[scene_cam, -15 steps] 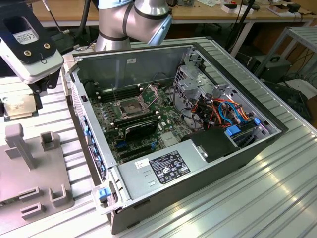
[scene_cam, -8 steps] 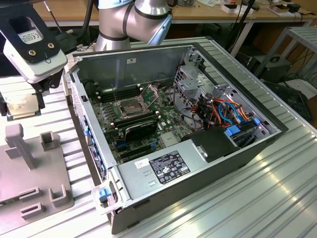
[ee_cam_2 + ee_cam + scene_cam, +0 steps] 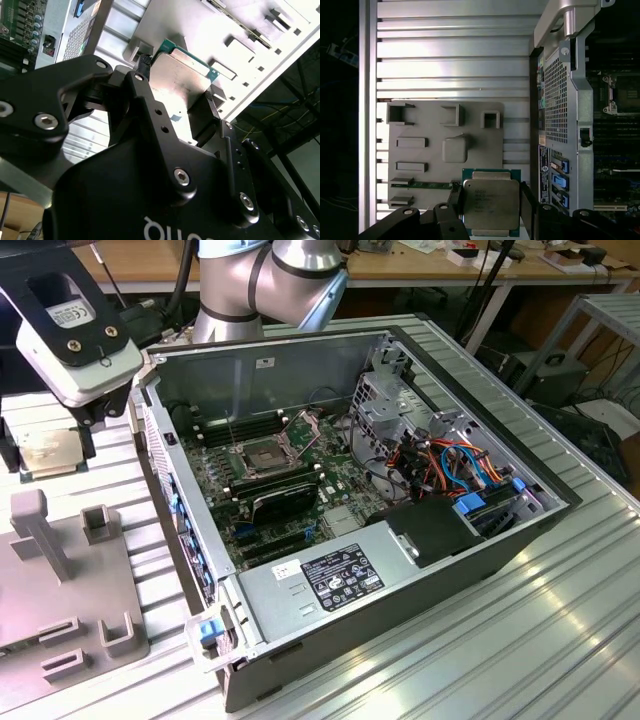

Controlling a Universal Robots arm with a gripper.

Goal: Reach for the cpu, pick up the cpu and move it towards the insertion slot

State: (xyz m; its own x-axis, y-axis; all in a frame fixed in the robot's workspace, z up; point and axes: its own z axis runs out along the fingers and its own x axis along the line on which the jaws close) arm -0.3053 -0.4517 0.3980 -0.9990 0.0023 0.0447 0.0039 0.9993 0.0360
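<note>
The gripper (image 3: 491, 212) stands with its two black fingers (image 3: 145, 107) apart, one on each side of the single cpu (image 3: 491, 203), which lies between them: a thin square chip, dull silver face on a green edge. It sits above the grey fixture plate (image 3: 445, 150). The insertion slot (image 3: 262, 457), dark-centred with a metal rim, lies well apart inside the open computer case (image 3: 330, 585).
</note>
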